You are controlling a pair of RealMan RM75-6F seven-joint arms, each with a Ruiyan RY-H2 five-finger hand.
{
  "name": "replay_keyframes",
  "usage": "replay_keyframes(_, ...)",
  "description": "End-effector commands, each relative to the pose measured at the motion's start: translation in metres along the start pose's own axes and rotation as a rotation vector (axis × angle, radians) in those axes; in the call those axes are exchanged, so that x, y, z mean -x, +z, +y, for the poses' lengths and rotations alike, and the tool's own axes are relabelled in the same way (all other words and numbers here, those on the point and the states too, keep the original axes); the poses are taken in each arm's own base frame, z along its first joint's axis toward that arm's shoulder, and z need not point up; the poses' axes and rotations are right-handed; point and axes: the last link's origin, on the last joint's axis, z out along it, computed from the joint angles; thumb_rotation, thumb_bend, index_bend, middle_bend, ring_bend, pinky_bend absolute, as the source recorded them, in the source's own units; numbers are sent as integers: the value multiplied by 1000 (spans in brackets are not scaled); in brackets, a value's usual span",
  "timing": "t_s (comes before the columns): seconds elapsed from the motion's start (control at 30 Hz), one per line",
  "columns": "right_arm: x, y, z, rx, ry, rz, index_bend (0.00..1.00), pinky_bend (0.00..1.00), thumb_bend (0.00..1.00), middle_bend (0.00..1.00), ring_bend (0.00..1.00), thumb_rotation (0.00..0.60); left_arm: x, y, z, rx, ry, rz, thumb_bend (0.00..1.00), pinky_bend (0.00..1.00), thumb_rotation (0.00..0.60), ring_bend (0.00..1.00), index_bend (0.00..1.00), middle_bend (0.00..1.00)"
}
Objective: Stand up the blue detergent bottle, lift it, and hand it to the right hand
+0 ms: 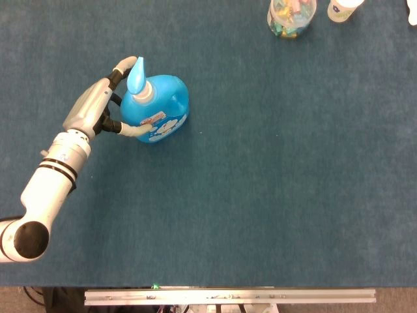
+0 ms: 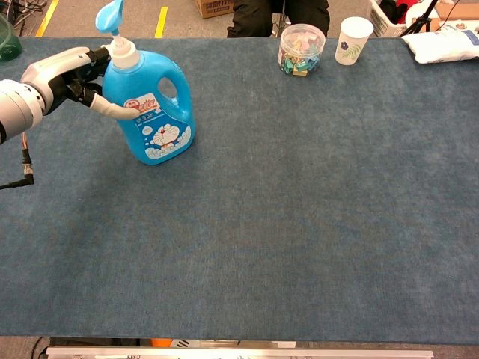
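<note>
The blue detergent bottle (image 1: 163, 111) (image 2: 153, 105) stands upright on the blue table cloth at the far left, its light-blue pump spout pointing up. My left hand (image 1: 94, 109) (image 2: 66, 71) wraps it from its left side. The thumb (image 2: 112, 111) lies across the front by the label, and the other fingers reach round behind the neck. The bottle's base rests on the table. My right hand shows in neither view.
A clear jar of coloured clips (image 2: 301, 48) (image 1: 291, 16) and a paper cup (image 2: 352, 39) stand at the far edge, right of centre. A white bag (image 2: 445, 41) lies at the far right corner. The metal front rail (image 1: 228, 297) marks the table's near edge.
</note>
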Motion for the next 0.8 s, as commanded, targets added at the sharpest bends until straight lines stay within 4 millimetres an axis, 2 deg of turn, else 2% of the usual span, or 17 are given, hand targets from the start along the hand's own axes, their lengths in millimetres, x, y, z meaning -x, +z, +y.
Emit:
replay_keyframes(0.03,0,0,0,1,0,-1,220,205,8,305,192,600,3,1,-1,-9,-7,12,149,390,600,128,0,170)
replay_keyframes(0.1,0,0,1,2,0,-2,220,205,8,305,192,600,4,2,-2,-14,-12,20,149,411,600,147,5,185)
replay_keyframes(0.2,0,0,1,2,1,-2,220,205,9,306,192,600,6,2,-3,-15,-21,34,149,473,600,212,66,239)
replay_keyframes(0.37,1,1,0,-1,1,-8,220,205,9,306,192,600,6,3,-5,-17,-38,59,149,629,600,416,243,403)
replay_keyframes(0.47,1,1,0,-2,0,-8,220,205,9,305,192,600,4,5,-4,-9,-55,67,150,734,600,492,313,478)
replay_keyframes(0.57,0,1,-1,-4,-4,-8,220,205,9,305,192,600,-1,6,-2,11,-52,61,150,789,600,505,364,501)
replay_keyframes(0.8,-1,7,-11,-32,-1,-13,220,205,9,305,192,600,-20,7,8,99,-56,7,149,778,600,501,417,514)
